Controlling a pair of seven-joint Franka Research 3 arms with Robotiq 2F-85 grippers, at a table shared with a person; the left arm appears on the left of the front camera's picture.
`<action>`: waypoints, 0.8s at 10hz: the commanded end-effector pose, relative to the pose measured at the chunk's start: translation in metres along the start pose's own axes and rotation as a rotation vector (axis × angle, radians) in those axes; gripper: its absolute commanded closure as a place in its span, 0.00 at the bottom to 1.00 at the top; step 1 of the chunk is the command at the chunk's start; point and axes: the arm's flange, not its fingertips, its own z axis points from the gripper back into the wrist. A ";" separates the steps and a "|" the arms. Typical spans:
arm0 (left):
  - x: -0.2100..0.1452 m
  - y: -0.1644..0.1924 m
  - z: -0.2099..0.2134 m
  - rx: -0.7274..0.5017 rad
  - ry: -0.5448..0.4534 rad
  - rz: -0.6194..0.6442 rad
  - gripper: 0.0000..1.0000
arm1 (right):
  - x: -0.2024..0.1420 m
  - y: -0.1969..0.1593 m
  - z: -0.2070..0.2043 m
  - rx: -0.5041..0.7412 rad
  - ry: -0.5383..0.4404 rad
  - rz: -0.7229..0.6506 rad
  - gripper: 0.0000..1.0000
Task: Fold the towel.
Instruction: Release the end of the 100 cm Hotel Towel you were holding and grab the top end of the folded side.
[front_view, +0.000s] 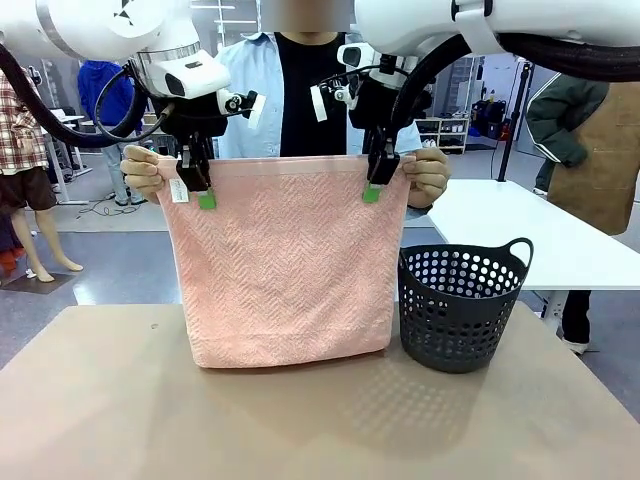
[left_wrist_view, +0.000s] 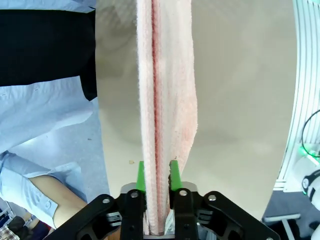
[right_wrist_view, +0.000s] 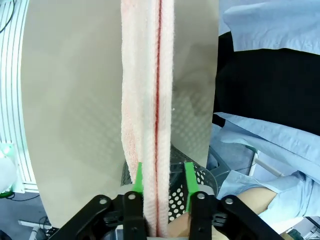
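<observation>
Two towel (front_view: 285, 270) layers hang just left of the basket (front_view: 460, 310), bottom edge touching the tabletop (front_view: 100, 400). We see left hand (front_view: 200, 190) and right hand (front_view: 375, 185) each closing on a top corner, towel hanging straight below them; person's hands (front_view: 430, 175) grip that edge behind.

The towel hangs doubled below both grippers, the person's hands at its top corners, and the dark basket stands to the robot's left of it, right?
No: the front view shows the dark basket to the robot's right of the towel. The left gripper and right gripper are closing on its top edge, the person's hands at its corners.
</observation>
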 end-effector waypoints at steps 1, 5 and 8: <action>-0.003 -0.003 0.003 -0.027 -0.024 0.006 1.00 | 0.004 -0.002 -0.001 0.017 -0.001 -0.025 1.00; -0.007 -0.004 0.006 -0.046 -0.040 0.027 1.00 | 0.006 -0.003 -0.001 0.023 0.004 -0.031 1.00; -0.002 0.000 0.000 -0.017 -0.020 0.014 1.00 | 0.001 0.001 -0.003 0.013 0.004 -0.006 1.00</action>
